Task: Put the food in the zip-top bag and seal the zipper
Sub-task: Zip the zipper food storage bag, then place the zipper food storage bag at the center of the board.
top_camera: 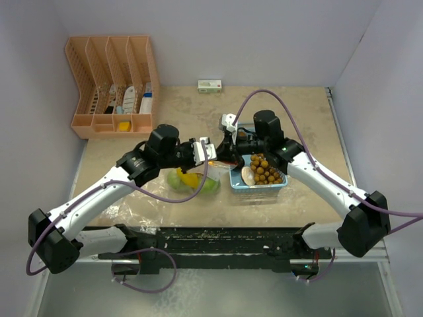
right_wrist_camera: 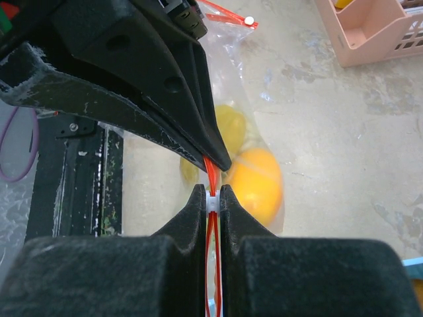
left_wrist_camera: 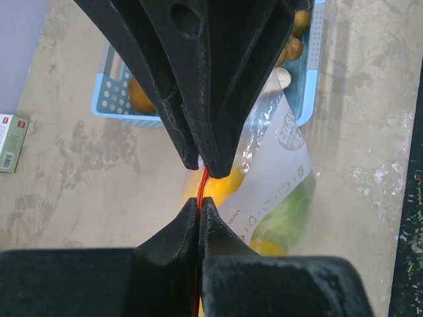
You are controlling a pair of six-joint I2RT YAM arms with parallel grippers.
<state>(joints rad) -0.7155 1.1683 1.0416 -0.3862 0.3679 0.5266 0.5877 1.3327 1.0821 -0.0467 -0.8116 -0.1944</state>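
The clear zip-top bag point(top_camera: 192, 179) lies left of the light blue tray point(top_camera: 232, 179), its red zipper edge lifted between both grippers. It holds yellow, orange and green fruits point(right_wrist_camera: 254, 181). My left gripper point(left_wrist_camera: 199, 206) is shut on the red zipper strip. My right gripper point(right_wrist_camera: 211, 196) is shut on the same strip, on a small white piece of it. The two grippers meet tip to tip in the top view, the left gripper point(top_camera: 206, 150) beside the right gripper point(top_camera: 228, 150). The bunch of brown balls point(top_camera: 266, 168) and the beige slice point(top_camera: 247, 176) lie in the tray.
A pink desk organizer point(top_camera: 112, 86) stands at the back left. A small white and green box point(top_camera: 209, 86) lies at the back edge, and it shows in the left wrist view point(left_wrist_camera: 10, 142). The dark base rail point(top_camera: 218, 238) runs along the near edge.
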